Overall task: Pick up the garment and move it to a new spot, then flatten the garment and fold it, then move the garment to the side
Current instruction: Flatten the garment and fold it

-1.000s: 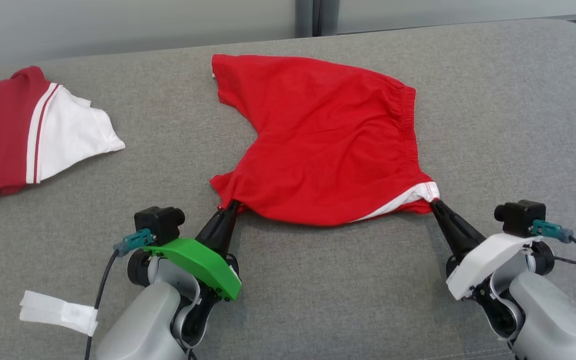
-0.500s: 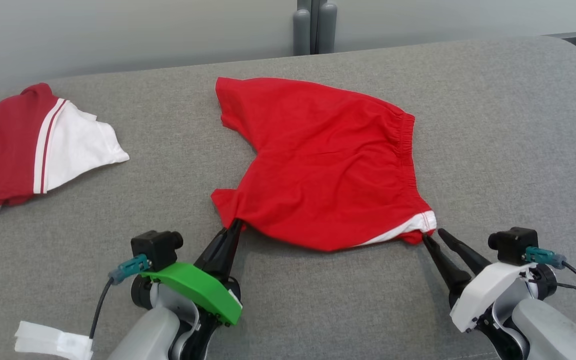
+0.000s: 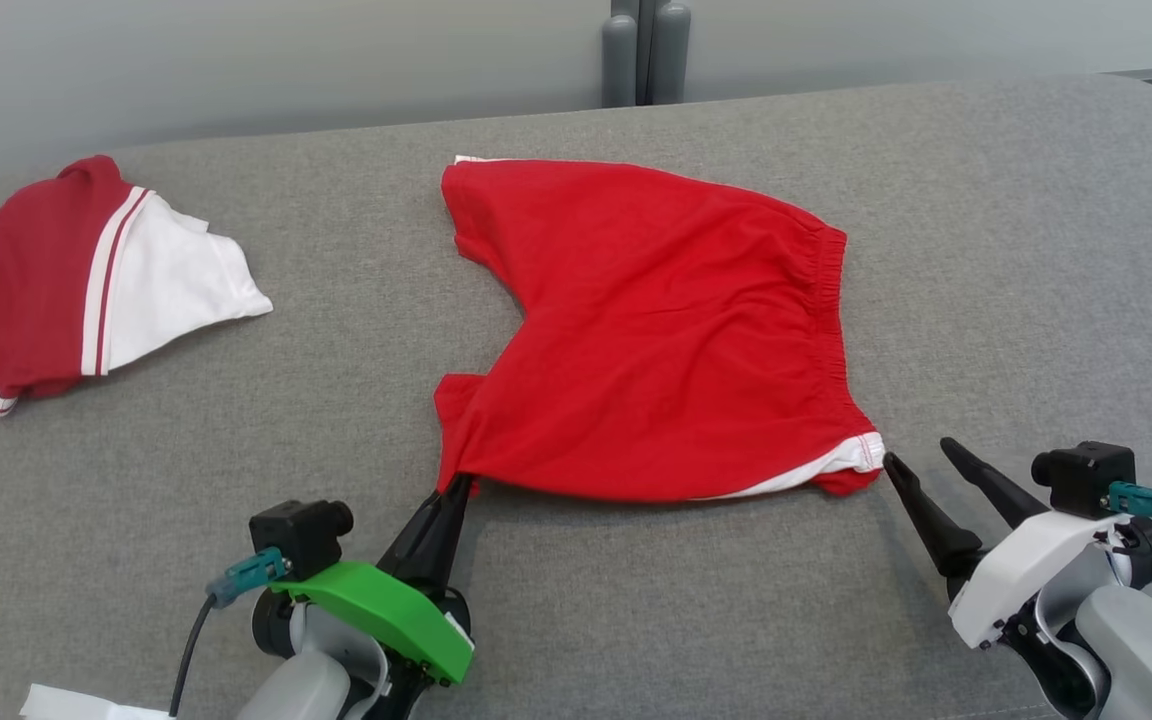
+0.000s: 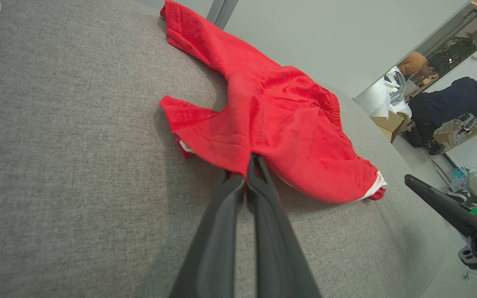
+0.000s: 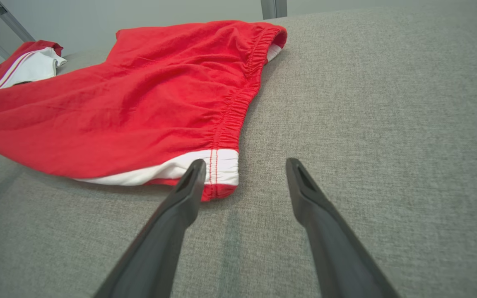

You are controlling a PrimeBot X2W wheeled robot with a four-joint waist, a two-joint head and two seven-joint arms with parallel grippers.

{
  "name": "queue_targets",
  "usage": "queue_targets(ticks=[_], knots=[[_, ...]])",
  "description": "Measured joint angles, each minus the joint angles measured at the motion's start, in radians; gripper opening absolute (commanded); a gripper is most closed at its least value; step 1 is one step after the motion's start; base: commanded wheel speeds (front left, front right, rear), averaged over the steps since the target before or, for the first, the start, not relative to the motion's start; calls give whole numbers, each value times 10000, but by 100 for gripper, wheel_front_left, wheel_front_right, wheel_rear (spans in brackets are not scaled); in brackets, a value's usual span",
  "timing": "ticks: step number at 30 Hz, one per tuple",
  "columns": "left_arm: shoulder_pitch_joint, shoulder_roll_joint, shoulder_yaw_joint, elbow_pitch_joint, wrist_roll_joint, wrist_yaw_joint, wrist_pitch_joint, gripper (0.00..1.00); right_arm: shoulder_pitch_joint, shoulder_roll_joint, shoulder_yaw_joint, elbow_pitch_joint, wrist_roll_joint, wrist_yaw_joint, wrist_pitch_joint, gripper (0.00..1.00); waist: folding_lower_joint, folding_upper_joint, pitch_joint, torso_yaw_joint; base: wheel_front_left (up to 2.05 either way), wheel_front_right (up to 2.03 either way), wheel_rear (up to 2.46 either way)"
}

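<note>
Firmly, left tool [image 3: 459,485] pinching garment [image 3: 676,330], right tool [image 3: 917,450] spread, empty

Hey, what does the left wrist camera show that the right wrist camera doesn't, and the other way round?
Left wrist view: the left gripper pinched shut on an edge of the red shorts, and people working in a room beyond. Right wrist view: the right gripper open, one finger beside the shorts' white-trimmed corner; whether it touches I cannot tell. Both: the shorts spread on the grey cushion, elastic waistband visible.

Red shorts [image 3: 666,340] — spread out, rumpled.
</note>
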Motion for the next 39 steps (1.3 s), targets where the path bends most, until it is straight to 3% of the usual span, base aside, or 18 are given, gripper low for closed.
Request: queue_targets(ticks=[10, 25, 27, 29, 30, 36, 37, 38, 39], knots=[[0, -10, -115, -165, 46, 73, 0, 0, -271, -58, 217, 299, 405, 0, 0, 100, 0, 0, 277, 452, 0, 0, 0], [32, 2, -115, -224, 61, 73, -2, 0, -622, -65, 1501, 341, 911, 2, 236, 100, 0, 0, 367, 783, 0, 0, 0], [39, 4, -111, -234, 69, 75, -2, 0, -639, -121, 1687, 309, 913, 2, 236, 87, 0, 0, 359, 774, 0, 0, 0], [41, 8, -100, -244, 71, 75, -2, 0, -706, -209, 1845, 261, 897, 2, 230, 66, 0, 0, 354, 760, 0, 0, 0], [43, 12, -90, -245, 71, 75, -2, 0, -787, -270, 1927, 240, 865, 2, 224, 51, 0, 0, 352, 751, 0, 0, 0], [56, 23, -42, -249, 71, 128, -2, 0, -1111, -441, 2322, 90, 679, 2, 219, 25, 0, 0, 344, 686, 0, 0, 0], [56, 27, -38, -249, 71, 132, -2, 0, -1172, -476, 2385, 77, 596, 2, 219, 17, 0, 0, 344, 675, 0, 0, 0], [56, 27, -35, -251, 71, 132, -2, 0, -1229, -522, 2401, 42, 562, 2, 213, 0, 0, 0, 343, 664, 0, 0, 0], [57, 27, -23, -255, 71, 132, -2, 0, -1278, -571, 2389, -8, 562, 2, 205, 0, 0, 0, 341, 655, 0, 0, 0]])
